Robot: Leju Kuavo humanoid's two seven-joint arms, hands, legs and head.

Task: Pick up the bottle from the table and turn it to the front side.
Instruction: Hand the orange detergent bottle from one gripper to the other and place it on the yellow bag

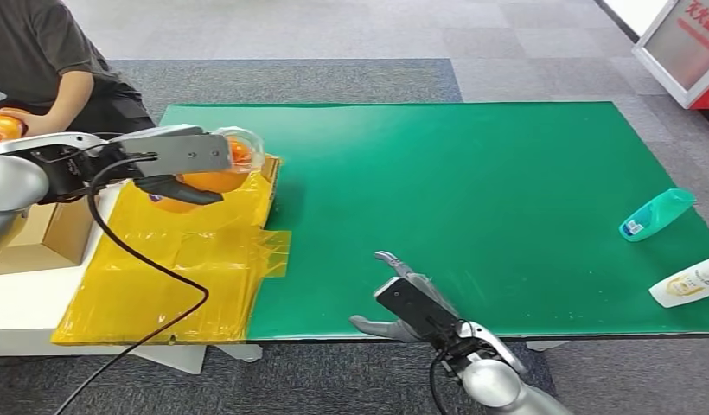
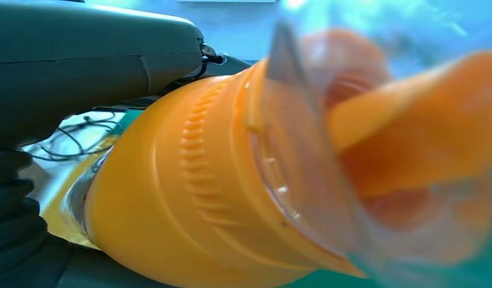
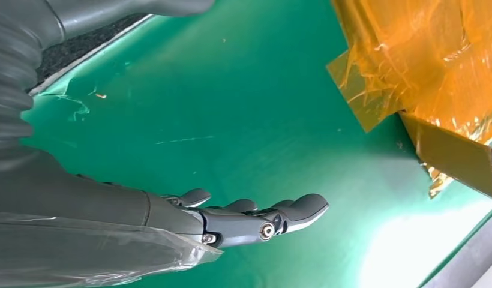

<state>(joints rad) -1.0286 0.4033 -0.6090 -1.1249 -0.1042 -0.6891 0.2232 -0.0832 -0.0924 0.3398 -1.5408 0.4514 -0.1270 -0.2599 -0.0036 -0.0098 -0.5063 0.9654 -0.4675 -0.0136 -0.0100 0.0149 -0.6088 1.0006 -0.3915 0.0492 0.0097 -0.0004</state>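
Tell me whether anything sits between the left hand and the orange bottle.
Nothing does: the left hand already grips the orange bottle, holding it above the yellow film.

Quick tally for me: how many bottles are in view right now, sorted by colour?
Orange bottles, one held in the left robot hand and one by the person: 2
Teal bottle, standing on the green mat: 1
White bottle, standing at the mat's right edge: 1
Total: 4 bottles
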